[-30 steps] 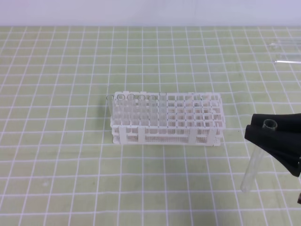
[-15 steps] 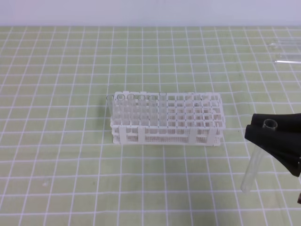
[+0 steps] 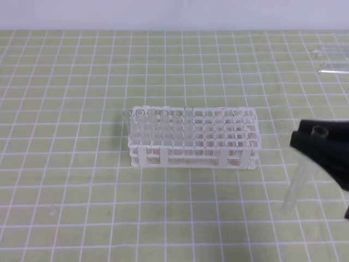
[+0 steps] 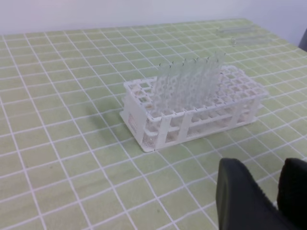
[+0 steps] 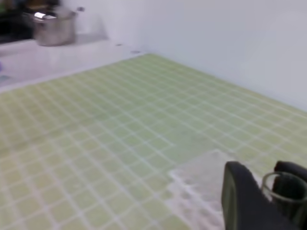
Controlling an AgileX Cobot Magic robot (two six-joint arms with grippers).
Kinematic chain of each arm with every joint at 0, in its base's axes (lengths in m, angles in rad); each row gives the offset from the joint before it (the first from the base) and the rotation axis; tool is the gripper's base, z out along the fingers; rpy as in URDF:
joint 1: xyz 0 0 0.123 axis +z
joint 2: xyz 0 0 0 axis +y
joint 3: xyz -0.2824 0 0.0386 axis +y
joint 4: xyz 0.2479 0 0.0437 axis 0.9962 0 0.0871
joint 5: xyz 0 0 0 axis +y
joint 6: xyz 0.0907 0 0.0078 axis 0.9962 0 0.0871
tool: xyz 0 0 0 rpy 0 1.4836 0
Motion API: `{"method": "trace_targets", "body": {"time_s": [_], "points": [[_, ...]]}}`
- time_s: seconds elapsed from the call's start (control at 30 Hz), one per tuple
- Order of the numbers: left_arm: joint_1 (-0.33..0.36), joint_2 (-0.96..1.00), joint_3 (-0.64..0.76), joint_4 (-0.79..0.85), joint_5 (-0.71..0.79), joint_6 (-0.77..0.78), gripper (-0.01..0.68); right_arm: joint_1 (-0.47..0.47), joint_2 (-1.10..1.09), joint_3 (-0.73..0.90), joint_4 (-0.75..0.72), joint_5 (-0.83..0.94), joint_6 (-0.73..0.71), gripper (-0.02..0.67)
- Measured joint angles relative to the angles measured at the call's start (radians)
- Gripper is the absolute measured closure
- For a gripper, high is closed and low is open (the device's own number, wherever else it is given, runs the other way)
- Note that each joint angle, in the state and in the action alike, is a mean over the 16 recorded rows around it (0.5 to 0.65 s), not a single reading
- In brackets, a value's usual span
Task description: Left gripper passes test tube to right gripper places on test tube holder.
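Only overhead: test tube (image 3: 297,185) below right hand (image 3: 316,143).

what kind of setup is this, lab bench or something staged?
Probably a staged lab-style tabletop: a green grid mat, a white test tube holder with glass tubes, and the right gripper holding a test tube.

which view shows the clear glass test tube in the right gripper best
The exterior high view: the clear glass test tube shows from open rim to round bottom, hanging below the black right gripper that clamps it. The right wrist view shows only its rim between the fingers. The left wrist view does not show it.
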Motion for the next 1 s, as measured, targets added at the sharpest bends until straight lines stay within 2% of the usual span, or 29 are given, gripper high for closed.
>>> {"method": "trace_targets", "body": {"time_s": [0.2, 0.37, 0.47, 0.67, 0.83, 1.0], "points": [[0.0, -0.001, 0.0, -0.002, 0.001, 0.0, 0.497, 0.115, 0.016, -0.072, -0.047, -0.233, 0.032, 0.538], [0.0, -0.001, 0.0, -0.003, 0.002, 0.0, 0.497, 0.278, 0.083, -0.154, -0.205, -0.52, 0.199, 0.538], [0.0, -0.001, 0.0, -0.004, 0.003, 0.0, 0.497, 0.377, 0.147, -0.196, -0.372, -0.708, 0.404, 0.538], [0.0, -0.002, -0.001, -0.005, 0.006, 0.0, 0.498, 0.525, 0.311, -0.247, -0.808, -1.054, 0.93, 0.538], [0.0, -0.002, -0.001, -0.005, 0.006, 0.0, 0.498, 0.575, 0.443, -0.259, -1.118, -1.281, 1.335, 0.538], [0.0, -0.003, -0.001, -0.006, 0.007, 0.0, 0.498, 0.589, 0.549, -0.259, -1.311, -1.42, 1.557, 0.538]]}}
